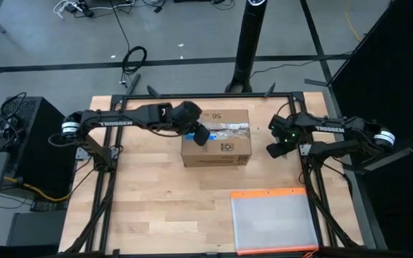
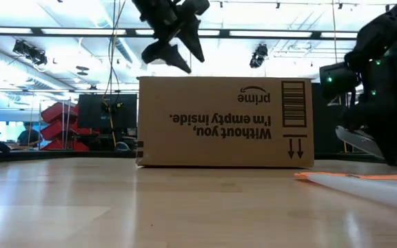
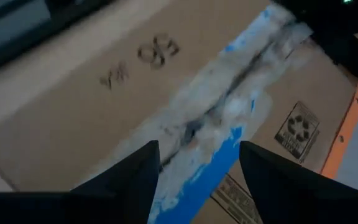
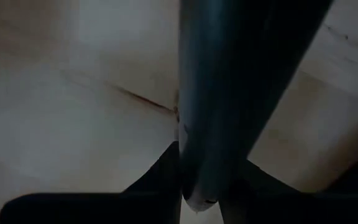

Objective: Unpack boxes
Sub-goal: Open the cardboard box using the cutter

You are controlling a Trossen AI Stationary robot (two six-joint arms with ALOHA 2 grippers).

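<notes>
— While the box stands closed near the far edge of the table, about the middle of it, which step do you think you are in?

— I judge it is the opening step, just after the cutting. The flaps lie flat and the clear tape runs along the top seam, wrinkled and, as far as I see, cut through. My left pincer hangs just above the box top, over the left part of this seam, with its fingers spread and nothing between them.

— And your other one?

— My right pincer is just beside the right side of the box, toward the right edge of the table, not touching the cardboard. It is pinching a dark slim tool; what kind of tool, I cannot tell.

— So what does the next move ask for?

— In my opinion, the tool must be let go on the table and the flaps opened, while the left pincer presses the box down or takes a flap edge. The box is light, so it may slide if I push from the side only.

— Anything else near?

— Only a flat clear pouch with an orange edge, at the near right corner, well apart from the box.
</notes>
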